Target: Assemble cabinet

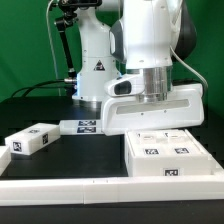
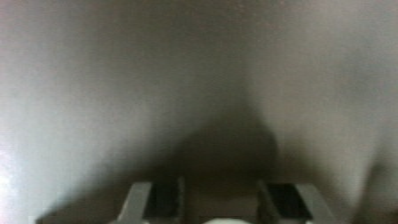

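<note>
Gripper down just behind cabinet body, exterior view's right. Fingers apart, blurred white surface close ahead; gripping or not, cannot tell. Drawer block well apart, exterior view's left. Advice: centre fingers on wall edge, close gently, avoid shoving body.

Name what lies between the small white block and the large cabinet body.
The marker board lies flat between block and body; the exterior view shows it.
</note>
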Motion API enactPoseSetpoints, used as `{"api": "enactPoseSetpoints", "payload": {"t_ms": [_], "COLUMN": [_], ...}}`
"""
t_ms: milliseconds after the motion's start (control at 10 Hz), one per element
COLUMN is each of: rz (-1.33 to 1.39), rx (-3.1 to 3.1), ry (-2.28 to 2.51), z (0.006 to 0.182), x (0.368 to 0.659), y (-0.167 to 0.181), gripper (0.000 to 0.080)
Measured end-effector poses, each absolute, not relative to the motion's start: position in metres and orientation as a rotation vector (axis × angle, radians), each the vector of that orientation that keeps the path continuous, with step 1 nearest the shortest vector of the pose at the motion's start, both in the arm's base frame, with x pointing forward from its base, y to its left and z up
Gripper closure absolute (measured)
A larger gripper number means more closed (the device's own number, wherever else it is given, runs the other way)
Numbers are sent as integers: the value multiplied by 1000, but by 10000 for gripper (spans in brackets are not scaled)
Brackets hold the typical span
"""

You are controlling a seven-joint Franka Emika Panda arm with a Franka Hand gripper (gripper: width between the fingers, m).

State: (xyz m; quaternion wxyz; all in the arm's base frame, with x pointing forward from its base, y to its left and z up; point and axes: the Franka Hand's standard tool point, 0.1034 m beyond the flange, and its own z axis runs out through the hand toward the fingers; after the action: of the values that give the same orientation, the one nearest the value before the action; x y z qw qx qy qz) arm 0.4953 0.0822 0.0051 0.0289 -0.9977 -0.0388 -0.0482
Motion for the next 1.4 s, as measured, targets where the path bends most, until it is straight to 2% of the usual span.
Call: {"api": "enactPoseSetpoints", "payload": {"t_ms": [100, 200, 300, 600, 800, 1200, 1300, 1400], "rz": [-148, -146, -146, -139, -129, -57, -59, -58], "rx": [-3078, -3078, -3078, -3078, -3080, -3083, -3083, -3083], "ry": [-123, -129, -130, -146, -209, -237, -238, -238], "z": [5, 5, 5, 7, 37, 82, 88, 85], "x": [495, 494, 494, 494, 501, 512, 516, 515], "y": [83, 83, 83, 83, 81, 81, 82, 82], "gripper": [671, 671, 779, 797, 798, 798, 798, 798]}}
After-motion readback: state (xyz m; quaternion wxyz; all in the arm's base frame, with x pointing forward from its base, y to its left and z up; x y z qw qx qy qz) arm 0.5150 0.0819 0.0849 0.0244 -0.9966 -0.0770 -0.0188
